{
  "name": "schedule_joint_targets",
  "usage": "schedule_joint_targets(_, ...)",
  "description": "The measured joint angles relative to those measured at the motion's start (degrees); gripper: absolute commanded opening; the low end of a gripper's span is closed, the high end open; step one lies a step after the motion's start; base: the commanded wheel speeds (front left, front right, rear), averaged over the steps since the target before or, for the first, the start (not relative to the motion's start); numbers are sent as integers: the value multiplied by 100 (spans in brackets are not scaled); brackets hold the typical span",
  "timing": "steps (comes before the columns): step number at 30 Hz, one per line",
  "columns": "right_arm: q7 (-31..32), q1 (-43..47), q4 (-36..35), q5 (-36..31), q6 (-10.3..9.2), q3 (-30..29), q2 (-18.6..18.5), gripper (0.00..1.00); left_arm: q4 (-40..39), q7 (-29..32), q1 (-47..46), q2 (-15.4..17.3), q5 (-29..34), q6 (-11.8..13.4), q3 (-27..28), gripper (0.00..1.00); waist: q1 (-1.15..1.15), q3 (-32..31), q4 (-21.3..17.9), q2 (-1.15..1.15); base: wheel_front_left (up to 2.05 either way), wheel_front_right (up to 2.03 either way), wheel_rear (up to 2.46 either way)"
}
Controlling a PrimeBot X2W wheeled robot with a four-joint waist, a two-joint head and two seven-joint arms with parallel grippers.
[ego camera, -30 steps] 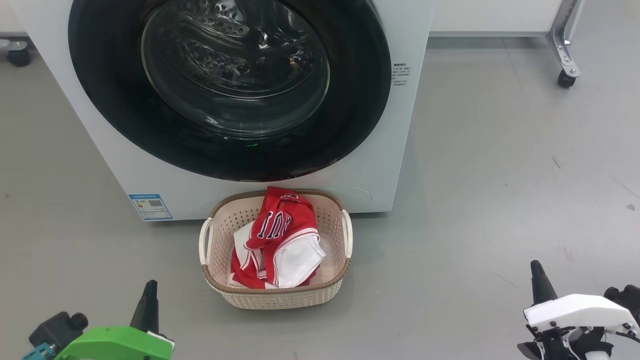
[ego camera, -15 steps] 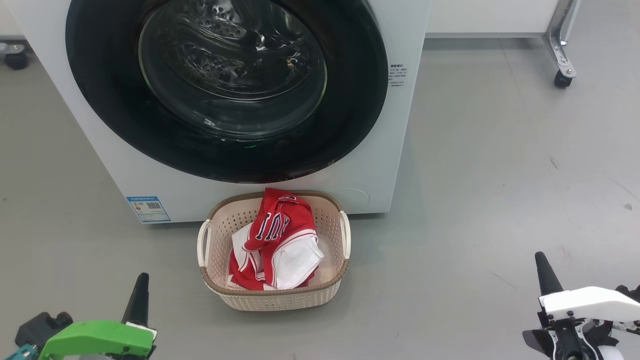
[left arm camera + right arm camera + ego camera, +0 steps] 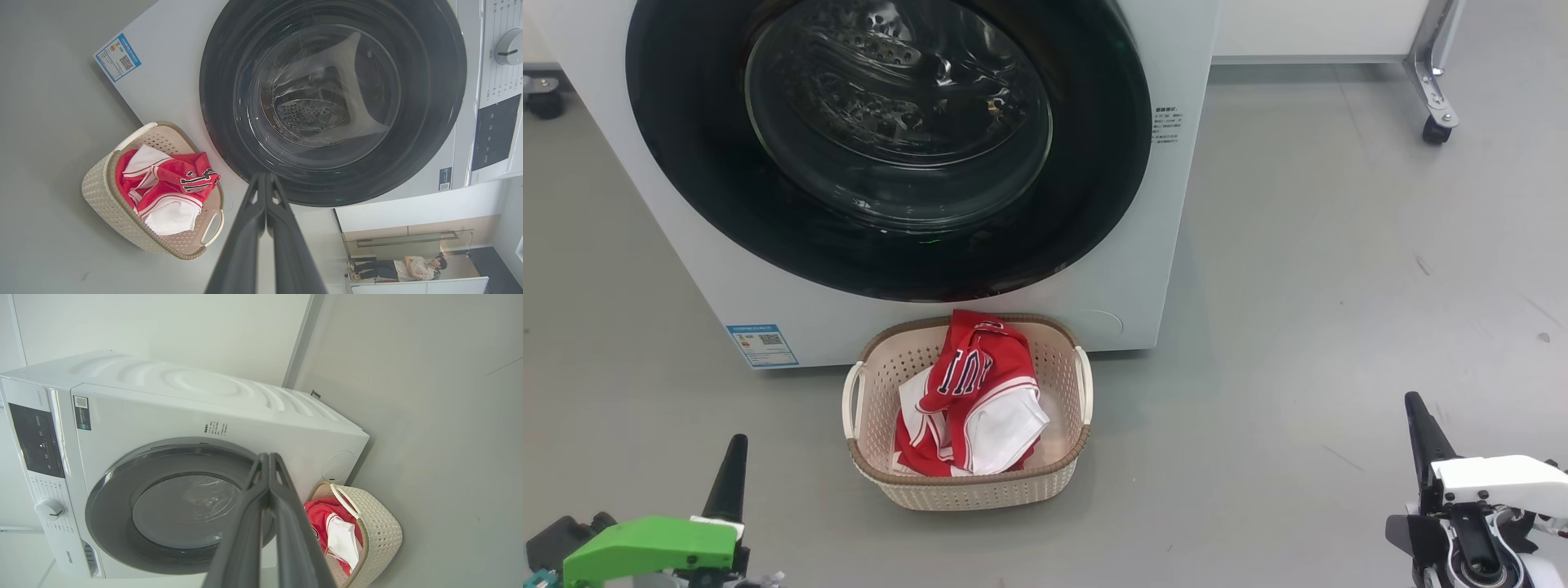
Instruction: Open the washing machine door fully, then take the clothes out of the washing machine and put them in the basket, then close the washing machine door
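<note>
Laundry work looks finished, judging by the head view. The red and white clothes (image 3: 970, 392) lie heaped in the basket (image 3: 972, 495), which stands on the floor just in front of the washer (image 3: 1168, 245). The round black door (image 3: 670, 163) sits flush and shut, and no fabric shows through its glass. Nothing seems left but to back away. The left gripper (image 3: 732, 469) and right gripper (image 3: 1421, 429) hang low at the corners, well apart from the basket.

Against the earlier picture the whole scene has slipped a little, so the camera has moved. Both grippers have slid outward, while basket, clothes and door match.

In the left wrist view the jaws are pressed together, holding nothing, and point at the door's lower edge.

In the right wrist view the jaws are likewise closed and empty.
</note>
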Motion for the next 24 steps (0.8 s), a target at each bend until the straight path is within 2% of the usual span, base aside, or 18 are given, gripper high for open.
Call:
schedule_joint_targets(13, 229, -135, 1, 914, 125, -224, 29, 0, 102, 144, -130, -2, -961, -198, 243, 0, 0, -22, -34, 0, 0, 0, 0)
schedule_joint_targets(24, 233, -137, 1, 975, 146, -245, 36, 0, 141, 145, -154, -4, -1000, -202, 261, 0, 0, -23, -35, 0, 0, 0, 0)
